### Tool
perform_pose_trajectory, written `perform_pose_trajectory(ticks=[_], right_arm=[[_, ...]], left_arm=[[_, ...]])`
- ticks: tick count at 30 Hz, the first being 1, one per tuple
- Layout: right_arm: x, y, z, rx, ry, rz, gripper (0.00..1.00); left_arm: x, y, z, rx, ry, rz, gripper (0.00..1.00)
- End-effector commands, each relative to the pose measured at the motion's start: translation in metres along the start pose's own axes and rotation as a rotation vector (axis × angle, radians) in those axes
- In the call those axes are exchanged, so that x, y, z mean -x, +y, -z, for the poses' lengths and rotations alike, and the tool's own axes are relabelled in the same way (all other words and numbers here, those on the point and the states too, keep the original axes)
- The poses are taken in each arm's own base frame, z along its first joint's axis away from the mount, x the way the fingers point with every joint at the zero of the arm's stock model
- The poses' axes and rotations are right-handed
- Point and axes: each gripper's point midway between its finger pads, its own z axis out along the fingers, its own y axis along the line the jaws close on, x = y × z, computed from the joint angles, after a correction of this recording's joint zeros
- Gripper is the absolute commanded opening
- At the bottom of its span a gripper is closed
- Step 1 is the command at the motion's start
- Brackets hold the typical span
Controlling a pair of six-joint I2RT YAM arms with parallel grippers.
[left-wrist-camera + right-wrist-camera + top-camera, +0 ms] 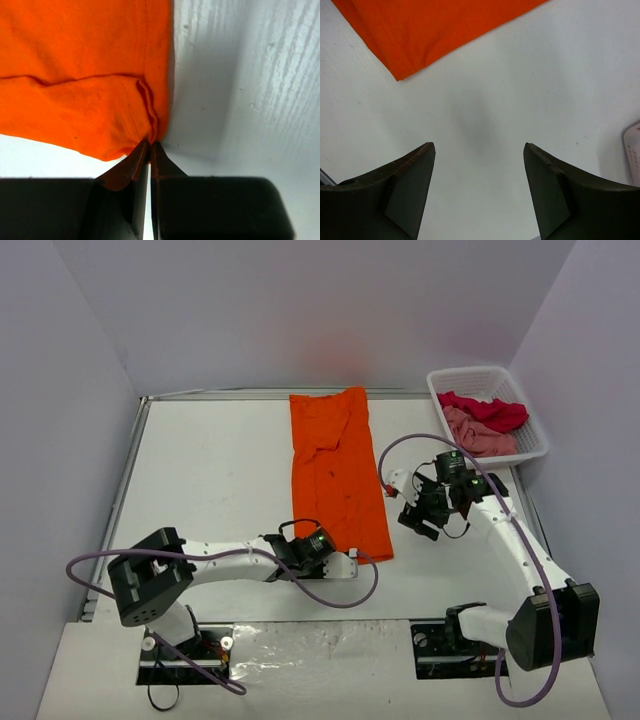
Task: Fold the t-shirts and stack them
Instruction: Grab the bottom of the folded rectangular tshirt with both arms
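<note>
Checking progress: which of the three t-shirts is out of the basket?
The orange t-shirt, laid flat on the table, near corner pinched by the left end effector. The red t-shirt and pink t-shirt lie crumpled in the white basket.

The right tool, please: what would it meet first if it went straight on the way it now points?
Most likely the bare table: the right tool stands open above it, with the orange shirt off to one side of its line. Depth is hard to judge.
</note>
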Motion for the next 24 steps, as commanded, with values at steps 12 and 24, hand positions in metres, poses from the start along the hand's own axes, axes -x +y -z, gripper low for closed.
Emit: perform_pose_trajectory(ticks=[12,24], right_arm=[[0.005,0.043,-0.034,0.136,-0.086,0.016,0.70],[0.019,0.071,-0.057,0.160,-0.081,0.097,0.67]], left_arm=[[0.013,0.031,0.022,0.002,-0.062,0.141,0.02],[0.008,0.034,0.037,-0.086,-0.110,0.188,0.02]])
